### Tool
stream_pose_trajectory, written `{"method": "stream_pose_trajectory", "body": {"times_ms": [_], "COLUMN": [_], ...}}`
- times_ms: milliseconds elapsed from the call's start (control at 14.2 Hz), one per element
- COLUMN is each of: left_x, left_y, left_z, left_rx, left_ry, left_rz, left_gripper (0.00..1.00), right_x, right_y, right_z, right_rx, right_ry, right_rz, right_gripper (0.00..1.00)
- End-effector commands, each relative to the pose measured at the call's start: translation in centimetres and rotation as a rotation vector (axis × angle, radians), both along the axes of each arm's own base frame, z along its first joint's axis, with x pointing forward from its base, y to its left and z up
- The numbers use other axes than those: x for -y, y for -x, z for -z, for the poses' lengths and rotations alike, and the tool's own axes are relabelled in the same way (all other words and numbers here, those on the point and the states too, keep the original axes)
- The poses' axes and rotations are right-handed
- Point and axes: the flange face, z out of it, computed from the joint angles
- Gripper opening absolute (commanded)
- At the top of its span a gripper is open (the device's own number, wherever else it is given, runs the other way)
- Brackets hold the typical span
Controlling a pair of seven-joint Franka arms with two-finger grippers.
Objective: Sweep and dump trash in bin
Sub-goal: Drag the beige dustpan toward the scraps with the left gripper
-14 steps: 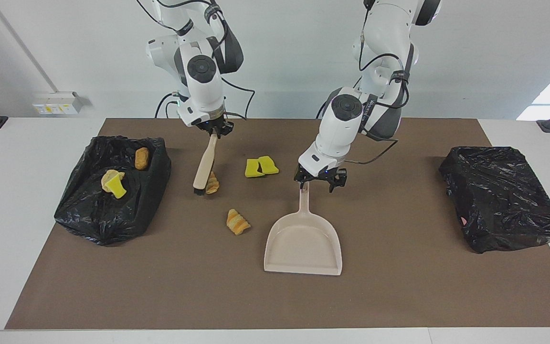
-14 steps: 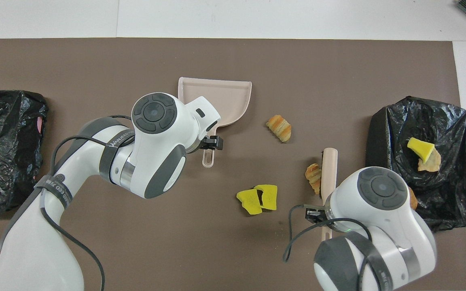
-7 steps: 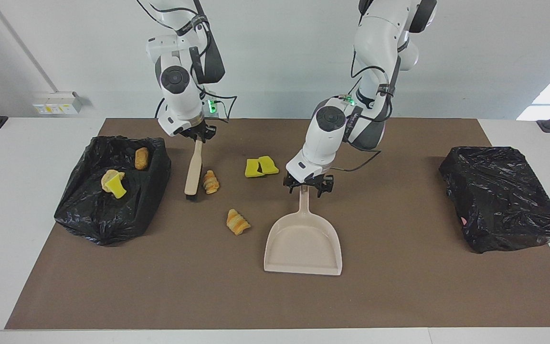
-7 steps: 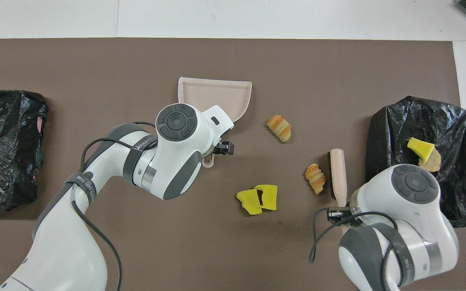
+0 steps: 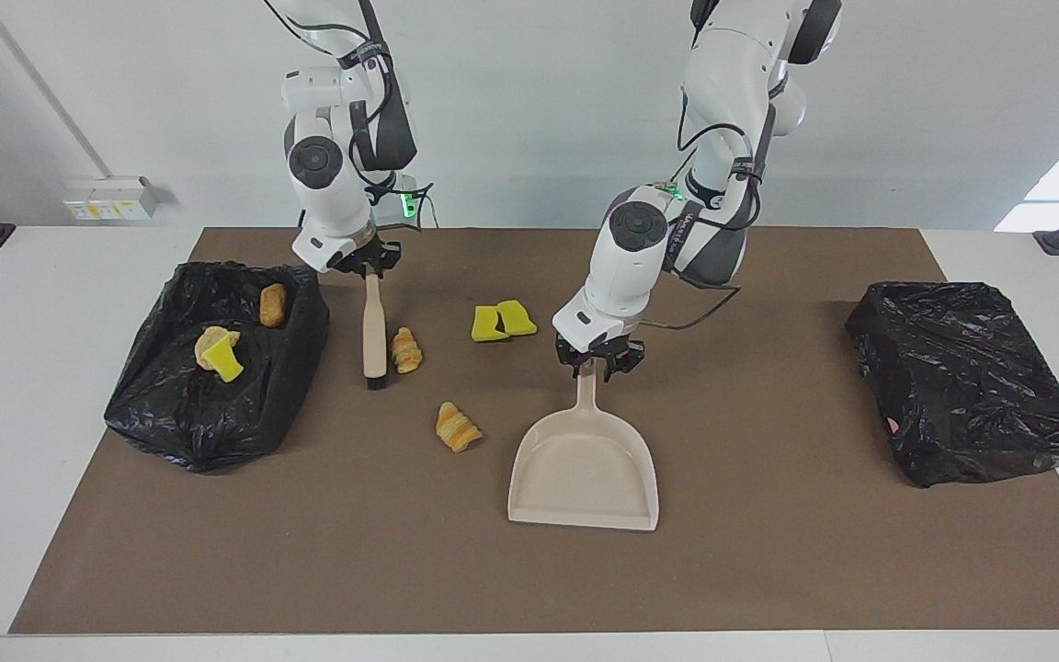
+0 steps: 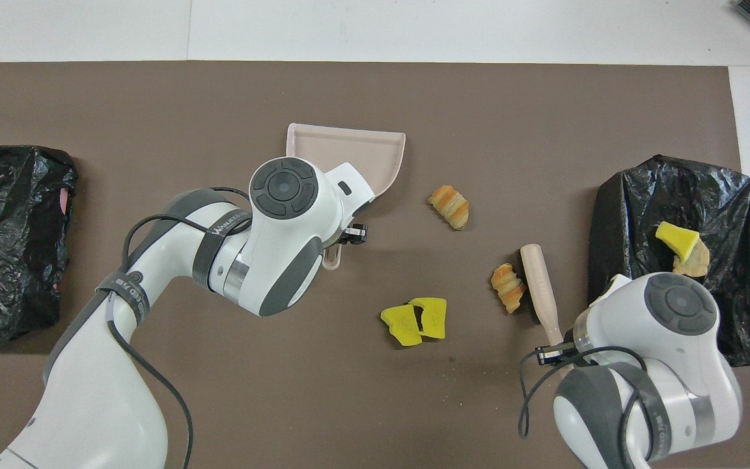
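The left gripper is closing onto the dustpan handle, where a second ago its fingers stood spread. The right gripper, pinching the brush handle, has swung the brush upright beside one croissant. Four trash pieces lie on the brown mat; three sit in the black-lined bin at the right arm's end. A white wall stands above.

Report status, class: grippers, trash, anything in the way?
Right gripper shut on brush. Left gripper closing on dustpan handle. Four trash pieces on mat, three in bin. Nothing seen blocking.
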Motion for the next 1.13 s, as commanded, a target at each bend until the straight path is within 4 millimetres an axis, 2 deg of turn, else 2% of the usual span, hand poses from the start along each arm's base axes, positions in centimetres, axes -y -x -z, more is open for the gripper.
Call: {"method": "stream_pose_trajectory", "body": {"times_ms": [0,211,281,352,493,563,704,844,1056], "left_x": [0.0,-1.0,-1.8,-3.5,-6.2,-6.9,-9.7,-13.1,-17.2], "left_y": [-0.1,0.2,0.2,0.0,0.0,0.3,1.0,2.1,4.6], "left_z": [-0.2,-0.8,-2.1,-3.7,-5.1,-5.5,-6.5,-7.4,-6.7], "left_rx": [0.004,-0.014,-0.017,-0.023,-0.065,-0.082,-0.121,-0.151,-0.172], "left_ry": [-0.034,-0.057,-0.064,-0.074,-0.15,-0.156,-0.16,-0.153,-0.145], "left_rz": [0.031,0.226,0.281,0.354,0.618,0.727,0.798,0.933,1.026], "left_gripper": [0.0,0.0,0.0,0.0,0.0,0.0,0.0,0.0,0.0], "right_x": [-2.3,-4.8,-5.6,-6.7,-8.8,-11.0,-13.5,-14.8,-14.5], "right_y": [0.8,1.1,1.1,1.2,1.5,1.8,1.1,0.5,-0.1], "right_z": [-0.5,-0.7,-0.8,-0.9,-0.1,-0.1,-1.1,-1.9,-3.9], "right_rx": [0.037,0.027,0.043,0.061,0.039,0.043,0.07,0.071,0.048], "right_ry": [-0.028,-0.098,-0.112,-0.121,-0.12,-0.128,-0.136,-0.141,-0.129], "right_rz": [-0.053,-0.022,-0.015,-0.007,0.025,0.047,0.079,0.073,0.053], "right_gripper": [0.0,0.0,0.0,0.0,0.0,0.0,0.0,0.0,0.0]}}
